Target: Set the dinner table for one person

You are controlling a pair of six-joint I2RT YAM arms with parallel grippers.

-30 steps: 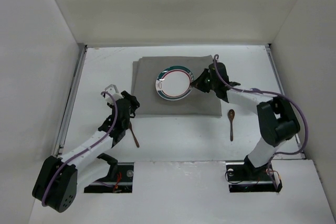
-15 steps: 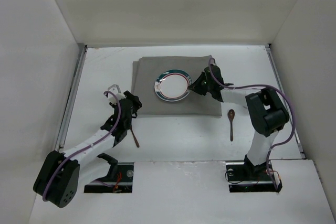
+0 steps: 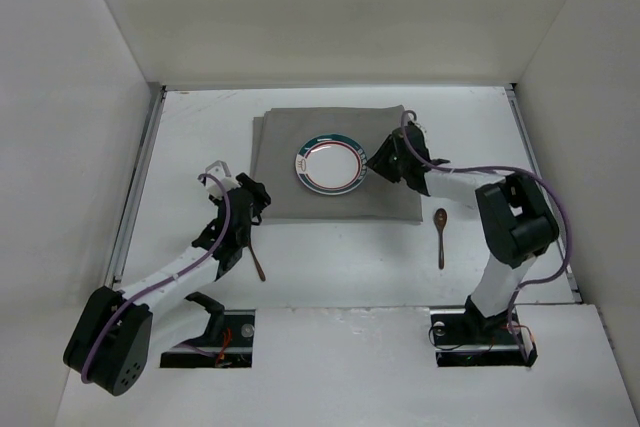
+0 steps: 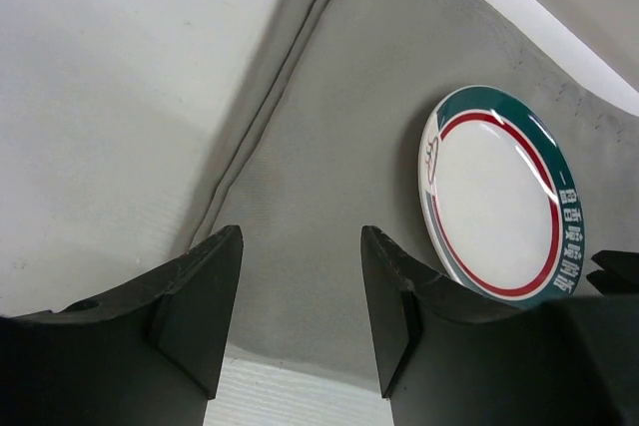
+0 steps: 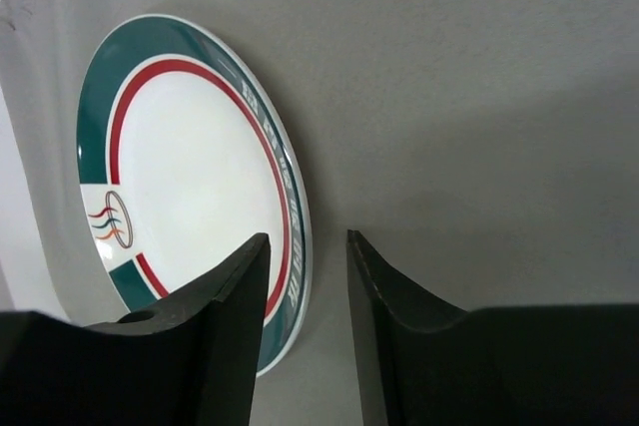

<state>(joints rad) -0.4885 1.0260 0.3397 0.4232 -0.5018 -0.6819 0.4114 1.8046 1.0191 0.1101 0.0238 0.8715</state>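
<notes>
The plate [image 3: 332,165] is lying flat on the grey cloth [image 3: 285,132], mid table [image 3: 200,137]. The right gripper [image 3: 377,163] is sitting just beside the plate's right rim, fingers spread, holding nothing. The left gripper [image 3: 246,209] is hanging over the cloth's near-left corner, also spread and empty. A brown spoon [image 3: 441,233] is lying on the table right of the cloth. A second brown utensil [image 3: 257,263] is lying near the left gripper.

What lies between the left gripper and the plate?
Only bare grey cloth lies between the left gripper and the plate. The left wrist view shows that stretch plainly.
</notes>
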